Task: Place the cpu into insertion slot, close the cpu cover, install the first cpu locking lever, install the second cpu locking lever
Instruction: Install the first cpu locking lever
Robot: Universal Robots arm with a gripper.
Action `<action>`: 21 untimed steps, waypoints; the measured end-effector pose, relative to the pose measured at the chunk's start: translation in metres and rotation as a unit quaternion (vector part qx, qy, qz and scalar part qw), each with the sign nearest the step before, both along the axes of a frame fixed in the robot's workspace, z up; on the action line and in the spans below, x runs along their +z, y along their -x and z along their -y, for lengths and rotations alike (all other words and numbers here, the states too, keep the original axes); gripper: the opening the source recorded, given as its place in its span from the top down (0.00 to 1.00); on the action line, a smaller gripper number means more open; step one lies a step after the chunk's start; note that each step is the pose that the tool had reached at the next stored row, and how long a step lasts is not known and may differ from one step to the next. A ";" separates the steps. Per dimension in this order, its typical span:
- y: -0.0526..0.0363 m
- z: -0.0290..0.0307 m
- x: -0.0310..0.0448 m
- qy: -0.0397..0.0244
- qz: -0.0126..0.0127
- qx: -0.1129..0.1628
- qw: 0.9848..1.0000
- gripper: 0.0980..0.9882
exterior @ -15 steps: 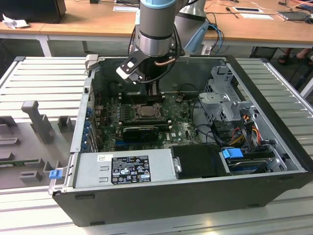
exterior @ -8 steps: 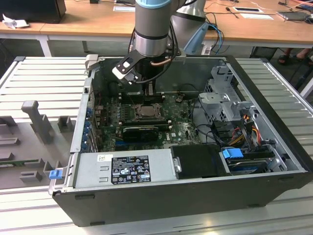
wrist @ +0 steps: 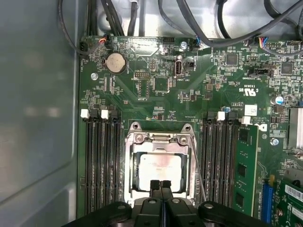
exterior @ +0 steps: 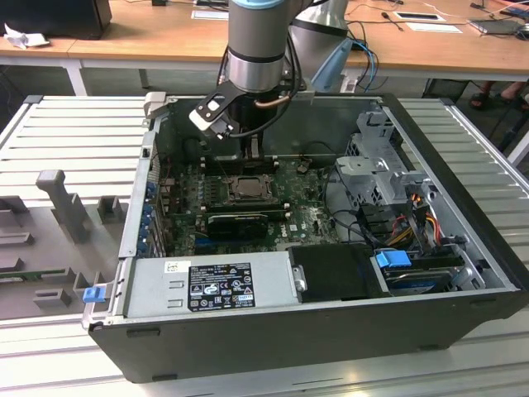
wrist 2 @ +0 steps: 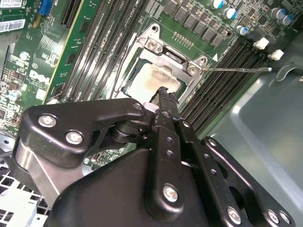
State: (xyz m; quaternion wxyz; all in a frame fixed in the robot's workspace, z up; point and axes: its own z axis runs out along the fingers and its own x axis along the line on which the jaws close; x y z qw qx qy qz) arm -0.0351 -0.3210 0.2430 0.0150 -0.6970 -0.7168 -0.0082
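Nearest us, the gripper point(wrist: 160, 185) has its two black fingertips pressed together with nothing between them. It hangs over one edge of the cpu point(wrist: 158, 165); we cannot tell whether it touches the chip. The cpu lies flat in the insertion slot point(wrist: 134, 179), its dull silver top smudged. The cpu cover point(wrist: 158, 138) lies down around it, and the chip shows through the square cut-out. From one corner of the slot a thin metal lever point(wrist 2: 236, 69) reaches out over the neighbouring memory slots point(wrist: 102, 161); we cannot tell whether it is latched. Beyond spreads the green motherboard point(wrist: 161, 85), with a round coin cell point(wrist: 115, 62) near its far edge. In the exterior view the arm point(exterior: 258, 41) stands over the open computer case point(exterior: 289, 347), which rests on a ribbed grey table point(exterior: 74, 132).
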 end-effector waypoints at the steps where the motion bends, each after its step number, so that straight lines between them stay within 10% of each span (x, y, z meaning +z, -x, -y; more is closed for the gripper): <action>1: 0.0000 0.0000 0.0012 0.000 0.000 0.000 1.000 0.99; 15: 0.0007 0.0003 0.0161 -0.001 0.002 0.005 1.000 0.99; 21: 0.0007 0.0004 0.0158 -0.001 0.002 0.086 0.996 0.99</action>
